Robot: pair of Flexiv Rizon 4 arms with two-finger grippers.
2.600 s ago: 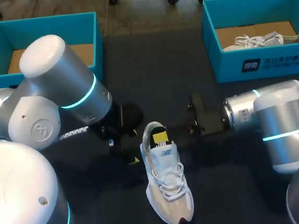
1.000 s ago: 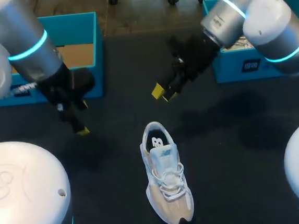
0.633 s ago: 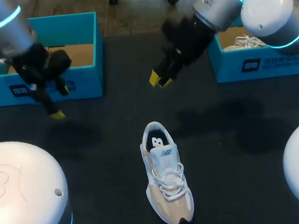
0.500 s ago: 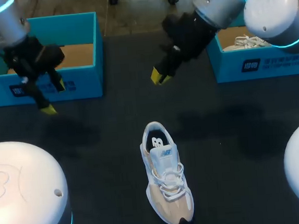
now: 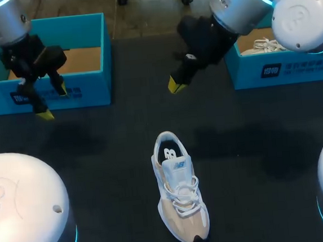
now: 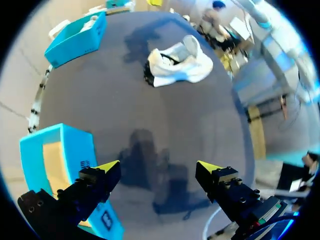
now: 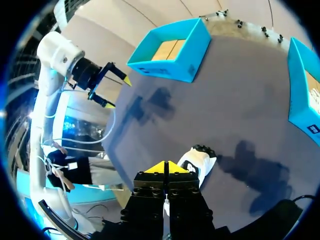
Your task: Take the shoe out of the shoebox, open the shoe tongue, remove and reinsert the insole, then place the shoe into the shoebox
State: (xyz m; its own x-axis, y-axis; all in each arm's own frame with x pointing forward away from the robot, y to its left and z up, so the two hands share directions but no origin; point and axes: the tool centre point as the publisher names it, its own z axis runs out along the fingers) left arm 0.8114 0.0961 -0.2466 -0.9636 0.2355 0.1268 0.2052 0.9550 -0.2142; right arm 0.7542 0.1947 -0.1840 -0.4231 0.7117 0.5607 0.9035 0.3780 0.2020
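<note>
Left gripper (image 6: 157, 167): released, its two yellow-tipped fingers spread wide with nothing between them. In the head view it hangs at the upper left of the frame, just in front of the near wall of the box there.
Right gripper (image 7: 165, 167): clenched, yellow tips pressed together on nothing. In the head view it hangs over the table in the upper middle of the frame, its arm coming in from the upper right.
White and beige lace-up sneaker (image 5: 179, 196): upright on its sole in the lower middle of the frame, heel towards the boxes, well apart from both grippers and outside either box.
Open turquoise cardboard shoebox (image 5: 85, 26): upper left of the frame, brown floor showing.
Second turquoise shoebox (image 5: 248, 74): upper right, with a white laced shoe (image 5: 273, 44) lying inside.
Black table surface (image 5: 119, 158): under the sneaker and both boxes.
</note>
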